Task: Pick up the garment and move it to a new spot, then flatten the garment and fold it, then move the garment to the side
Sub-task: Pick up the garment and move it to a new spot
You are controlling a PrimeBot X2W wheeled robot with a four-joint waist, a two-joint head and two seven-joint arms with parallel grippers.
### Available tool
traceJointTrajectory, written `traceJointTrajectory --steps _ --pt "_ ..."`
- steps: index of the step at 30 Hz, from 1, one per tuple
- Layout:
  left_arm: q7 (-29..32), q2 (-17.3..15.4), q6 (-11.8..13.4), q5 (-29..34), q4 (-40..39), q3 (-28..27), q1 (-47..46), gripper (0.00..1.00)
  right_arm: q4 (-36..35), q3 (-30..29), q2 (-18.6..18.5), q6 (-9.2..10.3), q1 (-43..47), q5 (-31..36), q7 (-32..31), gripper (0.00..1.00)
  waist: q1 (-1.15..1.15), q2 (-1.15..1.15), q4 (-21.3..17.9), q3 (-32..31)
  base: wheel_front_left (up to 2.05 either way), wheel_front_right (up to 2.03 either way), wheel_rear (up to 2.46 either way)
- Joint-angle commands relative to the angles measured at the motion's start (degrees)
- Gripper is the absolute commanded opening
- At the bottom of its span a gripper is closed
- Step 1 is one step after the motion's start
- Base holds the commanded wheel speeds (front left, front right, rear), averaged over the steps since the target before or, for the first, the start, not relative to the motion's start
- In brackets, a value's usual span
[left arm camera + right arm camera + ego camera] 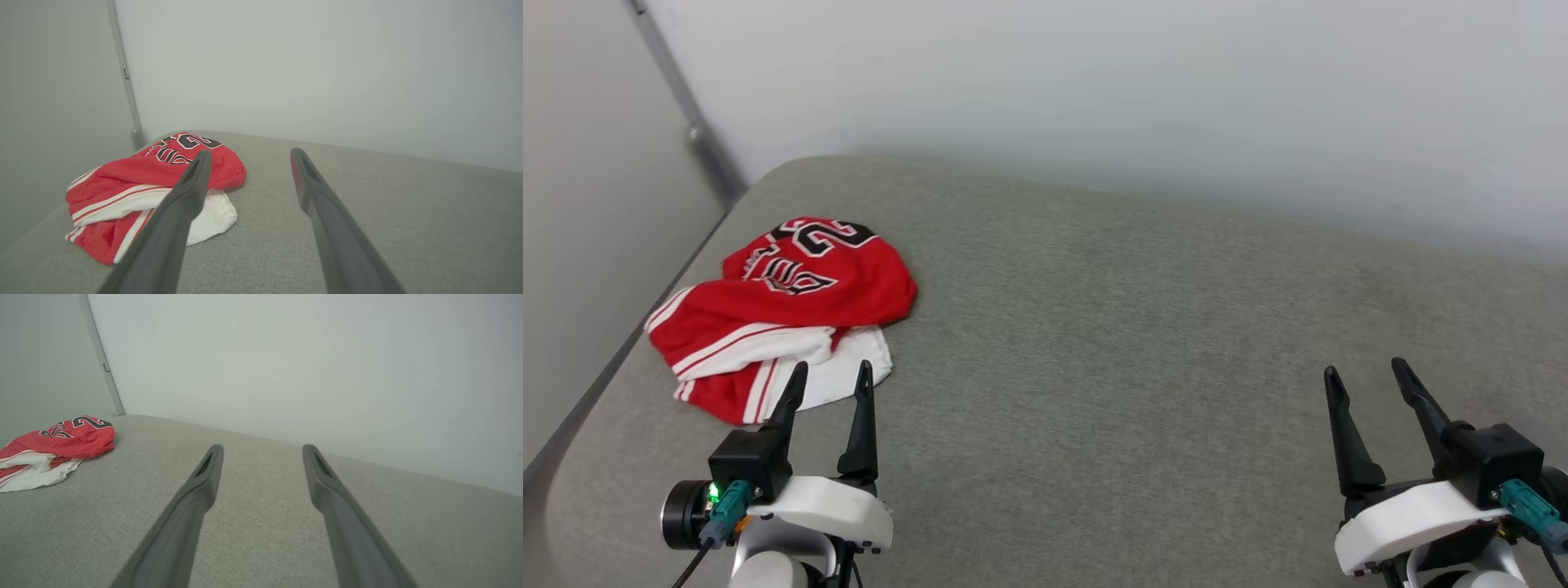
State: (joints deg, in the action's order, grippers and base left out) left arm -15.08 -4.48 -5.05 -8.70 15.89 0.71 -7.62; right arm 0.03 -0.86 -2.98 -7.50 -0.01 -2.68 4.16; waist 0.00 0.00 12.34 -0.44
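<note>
The garment (792, 306) lies crumpled in a heap at the far left of the grey cushioned surface: red cloth with black white-outlined lettering on top, white sleeve and red-and-white stripes underneath. It also shows in the left wrist view (143, 192) and the right wrist view (61, 447). My left gripper (829, 374) stands open just in front of the heap's near edge, holding nothing. Its fingers (188, 192) are up in the air, well above the surface. My right gripper (1364, 369) is open far to the right, apart from the cloth.
The grey fabric surface (1111, 343) spreads wide to the right of the heap. A pale wall (1094, 82) rises behind it, and a grey post (690, 122) stands in the back left corner. The surface's left edge (596, 384) runs close by the garment.
</note>
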Motion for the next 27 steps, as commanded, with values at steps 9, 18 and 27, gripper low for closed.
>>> traceJointTrajectory --steps 9,18,27 --pt "-0.1 -0.2 0.0 -0.7 0.0 -2.2 -0.8 1.00 -0.3 1.8 0.2 0.02 -1.6 0.3 0.1 1.00 0.00 0.00 13.9 0.9 0.00 0.00 0.00" --pt "-0.1 0.1 0.4 -0.9 -0.9 -4.1 0.3 1.00 -1.2 3.5 0.1 0.02 -3.2 1.0 -0.4 1.00 0.00 0.00 17.9 1.5 0.00 0.00 0.00" --pt "-0.1 0.1 0.4 -0.5 -1.1 -4.7 -1.2 1.00 -1.1 4.3 0.1 0.02 -4.4 0.9 -0.7 1.00 0.00 0.00 18.0 2.3 0.00 0.00 0.00"
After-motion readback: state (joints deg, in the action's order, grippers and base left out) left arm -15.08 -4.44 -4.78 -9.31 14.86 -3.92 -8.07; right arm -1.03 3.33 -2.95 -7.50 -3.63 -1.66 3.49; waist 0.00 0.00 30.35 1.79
